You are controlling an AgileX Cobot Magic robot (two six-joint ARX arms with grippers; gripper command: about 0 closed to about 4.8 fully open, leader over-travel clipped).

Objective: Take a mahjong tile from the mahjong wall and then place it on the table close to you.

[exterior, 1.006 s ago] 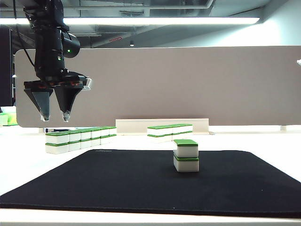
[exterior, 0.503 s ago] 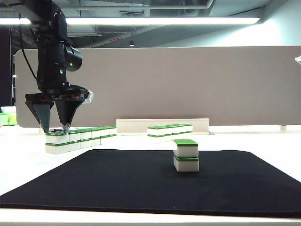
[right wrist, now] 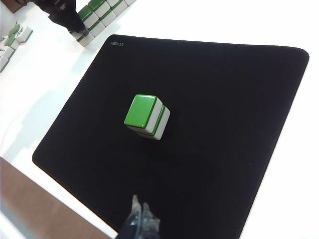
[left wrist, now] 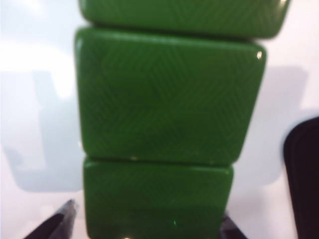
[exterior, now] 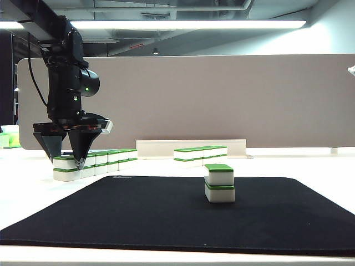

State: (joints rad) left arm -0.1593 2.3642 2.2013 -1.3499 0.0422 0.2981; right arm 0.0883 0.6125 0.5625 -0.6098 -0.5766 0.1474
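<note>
Left end effector (exterior: 69, 159) down at the near end of the mahjong wall (exterior: 95, 164), jaws wide, straddling the top end tile, nothing gripped. Wall sits off the mat's far left corner on the bench (exterior: 28, 194). Right end effector (right wrist: 141, 219) pinched together over the mat (right wrist: 209, 124), near two stacked tiles (exterior: 219, 182).

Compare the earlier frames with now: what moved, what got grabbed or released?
The left gripper came straight down, jaws open, from above the mahjong wall to straddle its near-end tile; nothing is gripped yet. The right gripper, fingertips together, hovers over the black mat. The wall, the two stacked tiles on the mat and the short row behind have not moved.
</note>
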